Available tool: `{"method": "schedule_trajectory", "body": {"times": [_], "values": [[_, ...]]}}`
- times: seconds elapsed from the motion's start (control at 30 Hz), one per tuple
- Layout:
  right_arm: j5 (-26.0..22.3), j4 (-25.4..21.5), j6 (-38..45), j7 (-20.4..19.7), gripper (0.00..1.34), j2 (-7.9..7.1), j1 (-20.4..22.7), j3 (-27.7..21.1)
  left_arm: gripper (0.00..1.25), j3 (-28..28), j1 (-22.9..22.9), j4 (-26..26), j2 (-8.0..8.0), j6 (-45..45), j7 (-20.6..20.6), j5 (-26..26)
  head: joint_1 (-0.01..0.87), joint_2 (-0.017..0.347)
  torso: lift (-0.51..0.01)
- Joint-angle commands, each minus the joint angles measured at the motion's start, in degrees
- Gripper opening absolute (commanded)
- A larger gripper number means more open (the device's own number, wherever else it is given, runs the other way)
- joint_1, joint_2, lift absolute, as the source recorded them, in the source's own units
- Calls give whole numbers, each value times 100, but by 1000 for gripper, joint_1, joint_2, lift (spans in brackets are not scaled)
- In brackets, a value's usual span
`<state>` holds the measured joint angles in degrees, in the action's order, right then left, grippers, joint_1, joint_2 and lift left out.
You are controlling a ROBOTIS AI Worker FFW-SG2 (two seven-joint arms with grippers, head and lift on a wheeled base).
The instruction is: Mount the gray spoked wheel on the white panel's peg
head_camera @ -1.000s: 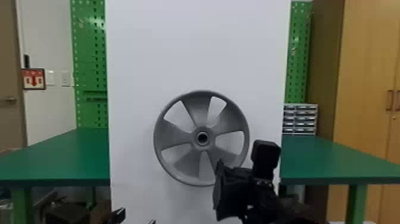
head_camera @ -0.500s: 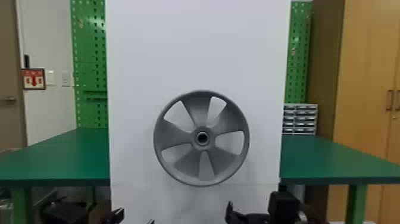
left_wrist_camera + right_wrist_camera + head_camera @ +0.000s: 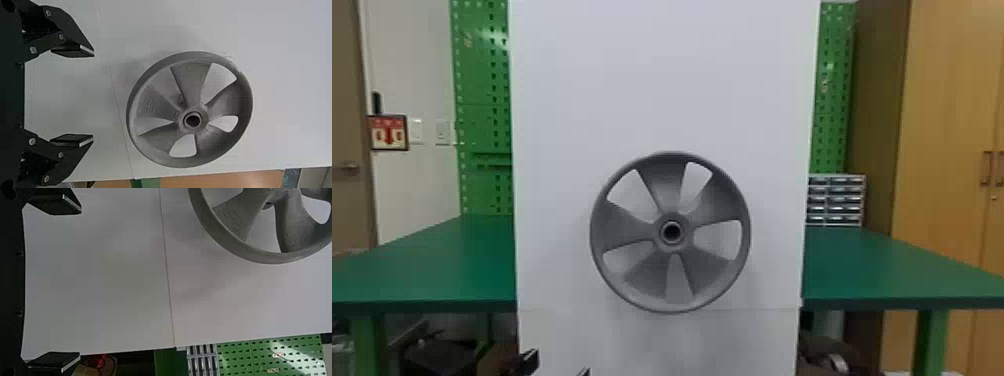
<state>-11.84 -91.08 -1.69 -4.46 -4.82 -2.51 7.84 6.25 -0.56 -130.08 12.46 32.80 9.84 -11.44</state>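
Gray five-spoked wheel [image 3: 627,231], matte, round rim: up against the tall, flat white panel [image 3: 662,90], face outward, standing upright, low on the panel and roughly centered side to side. Round hub [image 3: 685,244] with a raised collar and dark center hole. Peg hidden behind wheel and hub; can't tell how far the wheel is seated. Thin horizontal seam [image 3: 762,309] crosses the panel by the wheel's bottom rim.

Left black pincer [image 3: 558,364]: at the bottom edge of the head view, left of center, lower than the wheel. Released, the two flat fingers [image 3: 74,51] well apart; left wrist view has the wheel beyond the tips, apart from them.

Right black pincer [image 3: 80,284]: released too, fingers spread wide, in front of the panel. Part of the wheel shows past it in the right wrist view, apart from its tips.

Rest: green-topped bench [image 3: 437,265] to both sides of the panel, green legs. Green metal pegboard [image 3: 482,90] behind, also on both sides. Small gray multi-drawer unit [image 3: 837,200] at the right, next to a tall tan wooden cabinet [image 3: 942,150]. Red-and-white sign [image 3: 388,132] on the left wall.
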Motion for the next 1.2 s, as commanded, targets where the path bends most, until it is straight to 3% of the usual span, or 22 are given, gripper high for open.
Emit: {"method": "schedule_trajectory", "body": {"times": [0.0, 0.13, 0.33, 1.17], "values": [[252, 442, -649, 288, 1339, 174, 242, -327, 767, -18, -15, 0, -42, -19, 0, 1, 123, -8, -406], [428, 846, -1185, 560, 1339, 332, 286, -555, 767, -10, -15, 0, -42, -28, 0, 10, 123, -8, -406], [551, 1163, -1466, 613, 1339, 341, 339, -599, 767, 8, -15, 0, -51, -28, 0, 10, 123, -8, -406], [507, 1312, -1457, 675, 1332, 297, 321, -547, 767, 26, -15, 0, -104, -36, 0, 54, 123, -8, -406]]}}
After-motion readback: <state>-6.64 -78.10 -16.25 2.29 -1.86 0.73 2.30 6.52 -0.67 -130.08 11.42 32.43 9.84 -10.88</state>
